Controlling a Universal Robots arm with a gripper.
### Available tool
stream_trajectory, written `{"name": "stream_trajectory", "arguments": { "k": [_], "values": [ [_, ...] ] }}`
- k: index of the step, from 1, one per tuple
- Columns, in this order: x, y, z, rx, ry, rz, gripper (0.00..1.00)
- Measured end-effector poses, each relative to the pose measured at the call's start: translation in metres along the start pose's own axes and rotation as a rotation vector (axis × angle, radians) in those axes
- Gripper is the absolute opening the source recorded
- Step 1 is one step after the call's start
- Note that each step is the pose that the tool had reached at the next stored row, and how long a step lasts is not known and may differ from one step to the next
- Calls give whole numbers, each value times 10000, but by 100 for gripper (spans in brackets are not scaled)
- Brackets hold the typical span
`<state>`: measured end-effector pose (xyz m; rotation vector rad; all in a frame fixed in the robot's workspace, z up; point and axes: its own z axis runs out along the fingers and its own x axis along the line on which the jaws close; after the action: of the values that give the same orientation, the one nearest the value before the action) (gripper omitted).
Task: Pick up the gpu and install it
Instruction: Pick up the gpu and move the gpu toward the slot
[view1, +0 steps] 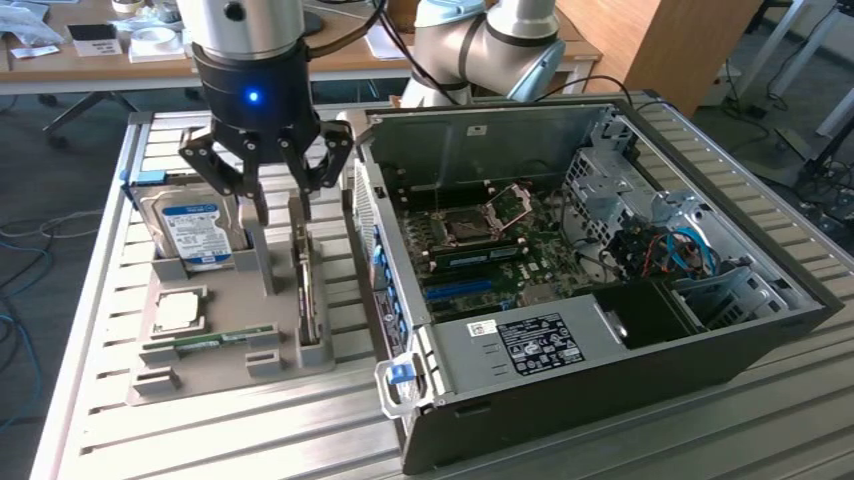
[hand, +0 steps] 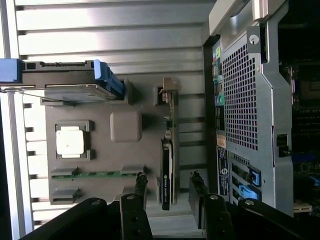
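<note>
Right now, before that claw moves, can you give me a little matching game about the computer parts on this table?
Things:
1. gpu
2. hard drive
3. RAM stick
4. computer case

Descriptions:
A. side panel off, motherboard showing
B. narrow green strip in the grey tray
C. standing on edge under the open claw
D. upright, blue-and-white label facing out

Pairs: 1-C, 2-D, 3-B, 4-A
</note>
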<state>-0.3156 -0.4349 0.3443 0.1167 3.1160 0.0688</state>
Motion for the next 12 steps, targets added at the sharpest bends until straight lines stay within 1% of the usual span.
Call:
{"name": "stream_trajectory", "arguments": {
  "k": [5, 12],
  "values": [
    [1, -3, 59, 0, 1, 0, 47],
    [2, -4, 90, 3, 3, 0, 47]
  ]
}}
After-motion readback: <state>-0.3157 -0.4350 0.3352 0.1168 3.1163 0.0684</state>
